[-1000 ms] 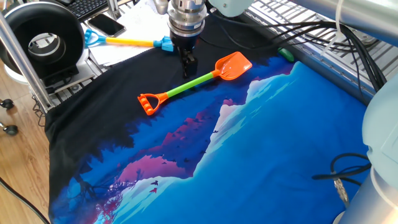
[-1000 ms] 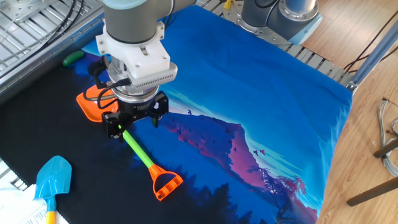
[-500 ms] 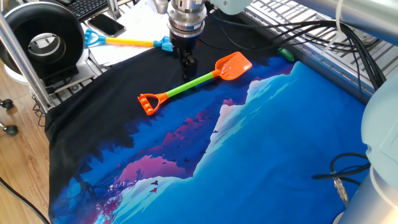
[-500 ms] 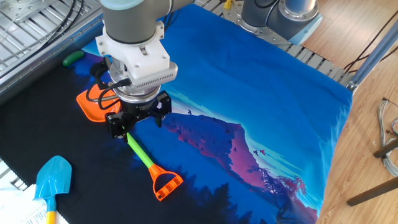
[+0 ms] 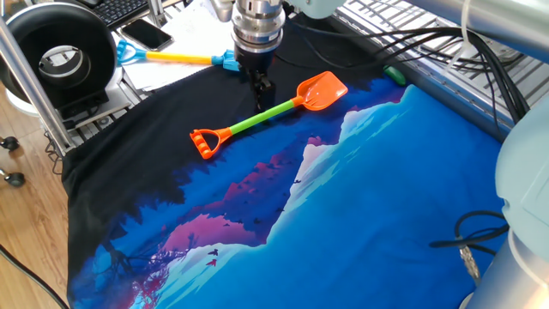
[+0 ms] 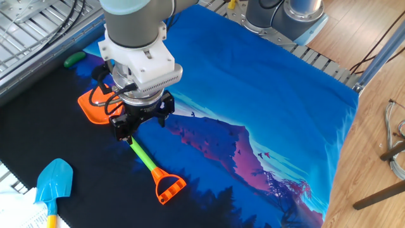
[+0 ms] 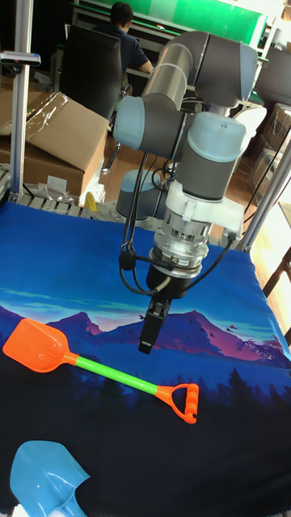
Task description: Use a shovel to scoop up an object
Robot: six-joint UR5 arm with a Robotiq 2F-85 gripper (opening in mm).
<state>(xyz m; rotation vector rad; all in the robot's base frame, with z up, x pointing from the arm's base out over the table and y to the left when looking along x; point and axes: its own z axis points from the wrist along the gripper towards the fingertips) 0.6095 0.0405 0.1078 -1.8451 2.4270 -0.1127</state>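
Claw (image 6: 140,122) hangs over the green shaft of the shovel (image 5: 262,113), its dark fingers spread apart in the other fixed view and holding nothing; they do not touch the shaft. That shovel is smooth plastic: a flat orange scoop blade, a thin lime rod, an orange D-shaped handle. It lies flat on the printed mountain cloth (image 5: 386,197) covering the table. The tall fixed view shows the claw edge-on as one narrow dark bar above the shaft. A small glossy green object (image 6: 74,59) sits at the cloth's far edge, well apart from the blade. A blue shovel (image 6: 52,183) lies near the handle end.
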